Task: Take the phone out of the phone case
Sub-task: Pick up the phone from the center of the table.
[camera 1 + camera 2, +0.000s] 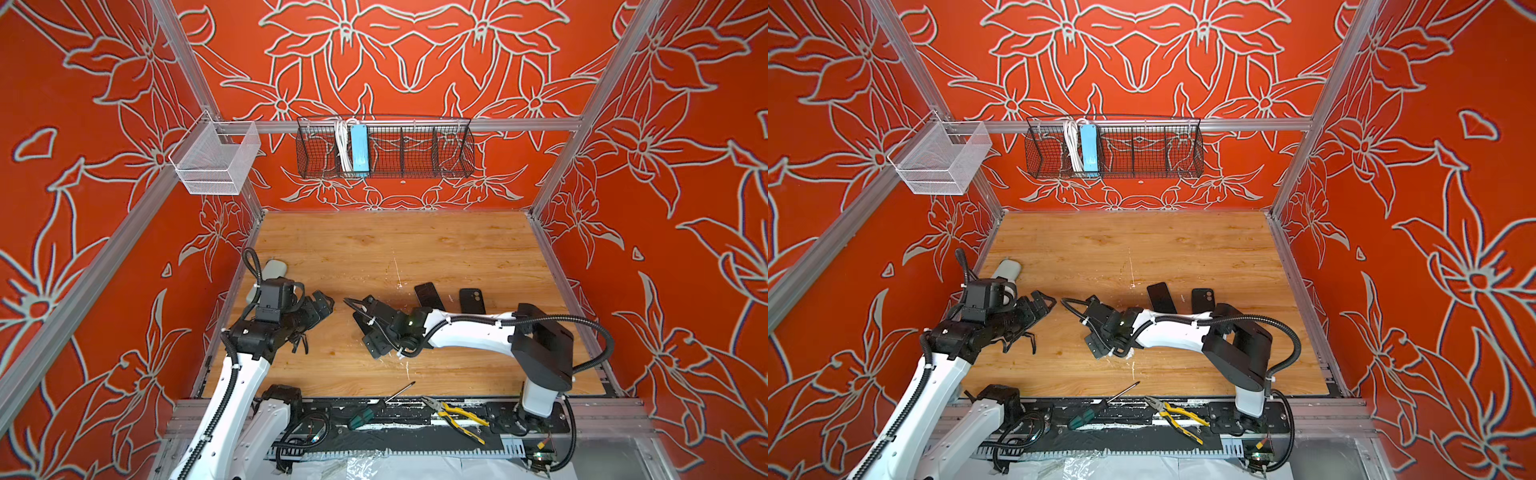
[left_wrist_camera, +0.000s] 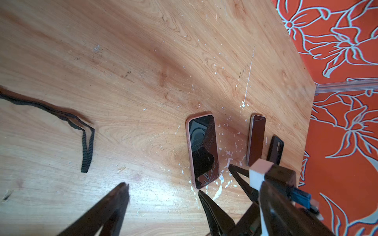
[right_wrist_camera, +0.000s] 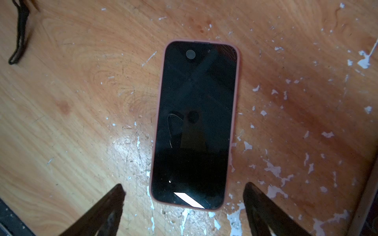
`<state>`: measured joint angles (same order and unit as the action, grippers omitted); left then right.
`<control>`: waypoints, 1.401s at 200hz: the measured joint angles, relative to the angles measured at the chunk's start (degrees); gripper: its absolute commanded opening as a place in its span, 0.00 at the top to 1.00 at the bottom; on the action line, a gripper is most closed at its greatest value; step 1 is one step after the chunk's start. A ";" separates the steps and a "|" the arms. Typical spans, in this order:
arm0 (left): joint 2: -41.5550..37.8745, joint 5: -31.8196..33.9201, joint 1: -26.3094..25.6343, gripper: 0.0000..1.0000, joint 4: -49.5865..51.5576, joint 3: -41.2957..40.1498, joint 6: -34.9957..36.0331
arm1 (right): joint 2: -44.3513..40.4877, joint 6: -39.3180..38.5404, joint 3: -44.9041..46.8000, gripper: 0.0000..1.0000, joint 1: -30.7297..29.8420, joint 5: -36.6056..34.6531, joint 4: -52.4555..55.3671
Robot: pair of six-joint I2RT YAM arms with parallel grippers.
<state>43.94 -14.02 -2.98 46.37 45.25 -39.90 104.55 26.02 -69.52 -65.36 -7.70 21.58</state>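
Two baskets hang on the rail above the desk (image 1: 395, 249). The wide black wire basket (image 1: 415, 153) holds a blue power strip (image 1: 359, 150) standing on end beside a bundle of white cable (image 1: 343, 149), toward its left end. The smaller white mesh basket (image 1: 216, 162) is fixed at the left corner post.

Below, the right tool (image 3: 184, 186) hovers over the middle of the desk, its jaws spread wide and holding nothing. The phone (image 3: 194, 122) lies flat and screen-up directly beneath it, seated in its pink phone case (image 2: 187, 139). In the right wrist view the phone's near end sits between the two fingertips and touches neither. In both top views the right tool hides it.

The left tool (image 1: 323, 305) hangs toward the desk's left side, apart from the phone, with its jaws also fully spread and empty.

Farther right lie a bare dark phone (image 1: 428, 296) and, just beside it, a black item with camera lenses up (image 1: 471, 300). A black strap (image 2: 88, 143) lies loose near the left tool.
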 measured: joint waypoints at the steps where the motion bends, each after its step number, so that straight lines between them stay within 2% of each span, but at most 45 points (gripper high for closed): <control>1: 0.00 -0.07 0.04 0.03 0.00 0.00 0.04 | 0.09 0.04 -0.13 0.08 0.00 -0.02 0.02; 76: 1.64 -4.66 2.82 0.03 -1.05 0.00 1.11 | 5.73 4.15 -1.79 0.06 0.00 -1.07 0.28; 206: 4.44 -9.46 6.47 0.03 -6.64 -1.18 0.87 | 6.67 6.43 -1.88 0.16 0.09 -1.36 -0.87; 237: 4.46 -10.16 6.58 0.03 -6.88 -1.18 0.72 | 6.73 6.54 -1.86 0.27 0.33 -1.33 -1.01; 261: 4.52 -10.58 6.75 0.03 -7.08 -1.20 0.46 | 6.73 6.60 -1.86 0.43 0.44 -1.25 -1.31; 280: 4.55 -10.84 6.80 0.03 -7.19 -1.51 0.11 | 6.73 6.58 -1.84 0.47 0.55 -1.27 -1.42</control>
<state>48.49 -24.86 3.81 39.18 43.75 -39.79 111.28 32.60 -71.35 -64.82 -8.97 20.16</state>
